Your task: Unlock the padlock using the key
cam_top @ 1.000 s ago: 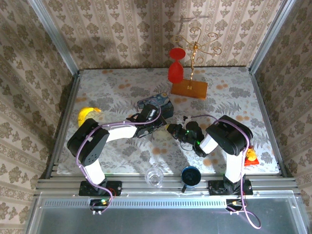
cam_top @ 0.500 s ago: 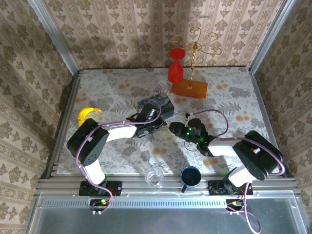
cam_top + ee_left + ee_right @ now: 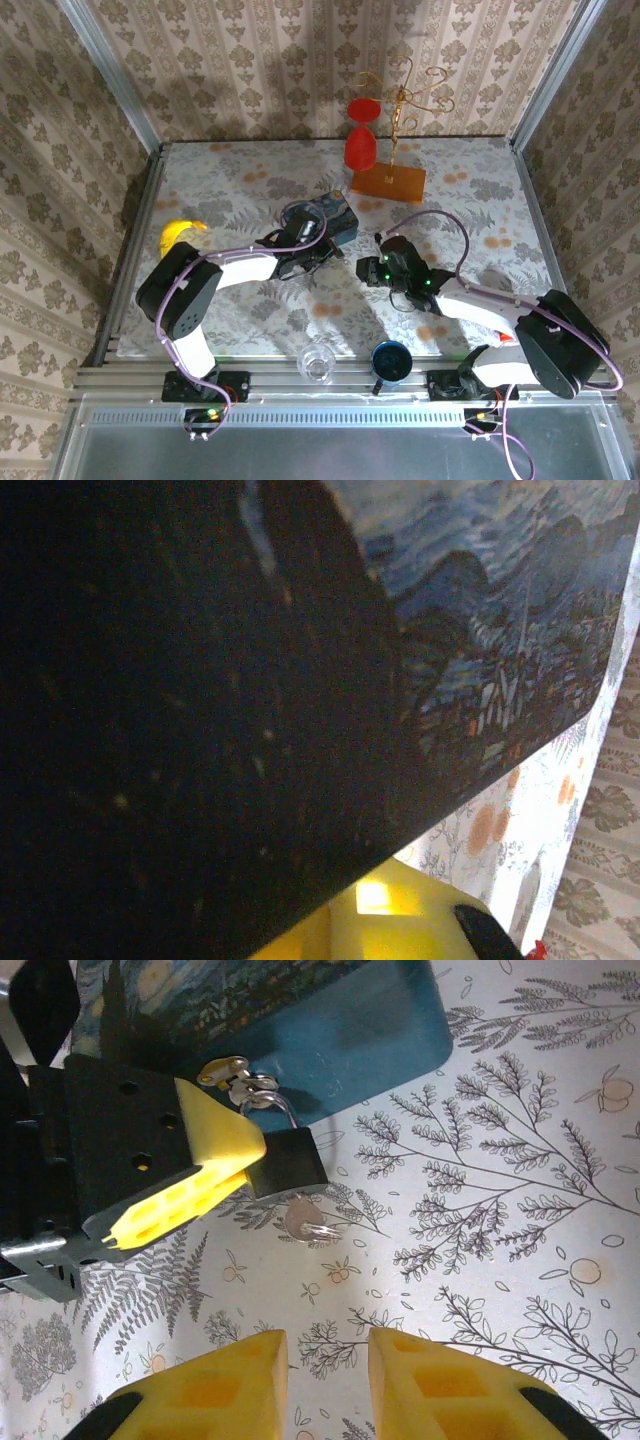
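Observation:
The small black padlock (image 3: 287, 1160) hangs by its silvery shackle (image 3: 281, 1110) from the latch of the blue swirl-painted tin (image 3: 350, 1020). A silver key (image 3: 304, 1218) sticks out of its underside. My left gripper (image 3: 240, 1155) comes in from the left. One yellow finger (image 3: 215, 1135) lies over the padlock's left edge and the other finger is hidden. My right gripper (image 3: 327, 1380) is open and empty, well short of the key. From above, the left gripper (image 3: 312, 252) sits against the tin (image 3: 328, 213), with the right gripper (image 3: 372, 268) just to its right.
A red goblet (image 3: 361, 140) and a gold wire stand on an orange base (image 3: 388, 182) are at the back. A banana (image 3: 180, 235) lies at the left. A clear glass (image 3: 318, 362) and a blue cup (image 3: 390, 360) stand at the near edge.
My right gripper has drawn back to the right, away from the key and padlock, and its arm has stretched out to the right. The left arm has held still.

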